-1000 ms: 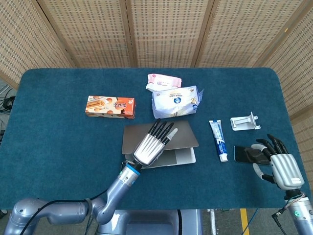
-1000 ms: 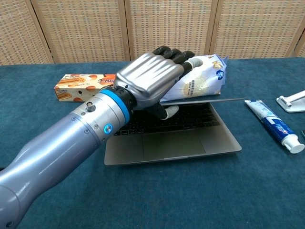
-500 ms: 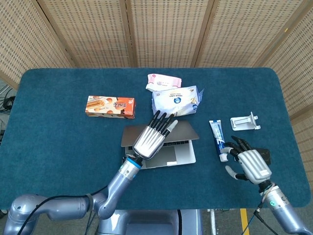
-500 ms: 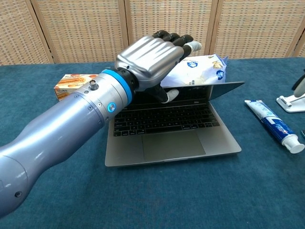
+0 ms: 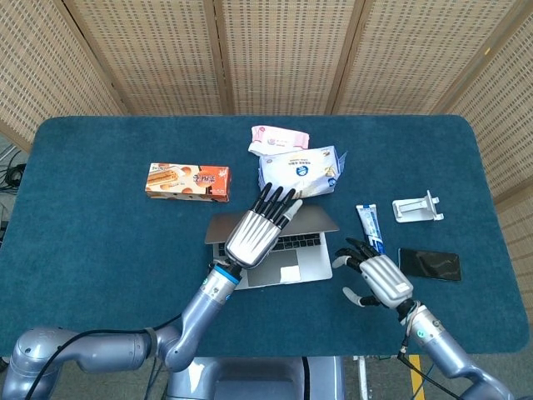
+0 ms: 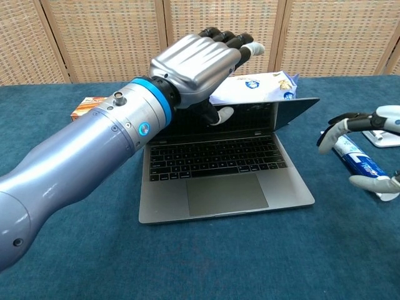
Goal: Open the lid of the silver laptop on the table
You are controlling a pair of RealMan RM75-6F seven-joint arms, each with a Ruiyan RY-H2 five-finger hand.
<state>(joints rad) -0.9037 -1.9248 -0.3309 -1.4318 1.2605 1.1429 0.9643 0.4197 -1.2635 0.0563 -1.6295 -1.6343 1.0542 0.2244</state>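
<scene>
The silver laptop lies at the table's middle front, its keyboard showing and its lid partly raised and tilted forward. My left hand holds the lid's top edge, with straight fingers over its back and the thumb against the screen side. My right hand hovers just right of the laptop with fingers spread and nothing in it; in the chest view the right hand shows at the right edge.
A toothpaste tube lies right of the laptop, a black phone and a white stand beyond it. Behind the lid are a white bag, a pink packet and an orange snack box on the blue table.
The lid has risen from nearly flat to well open, with my left hand lifting on it. My right hand has moved left from over the phone to beside the laptop.
</scene>
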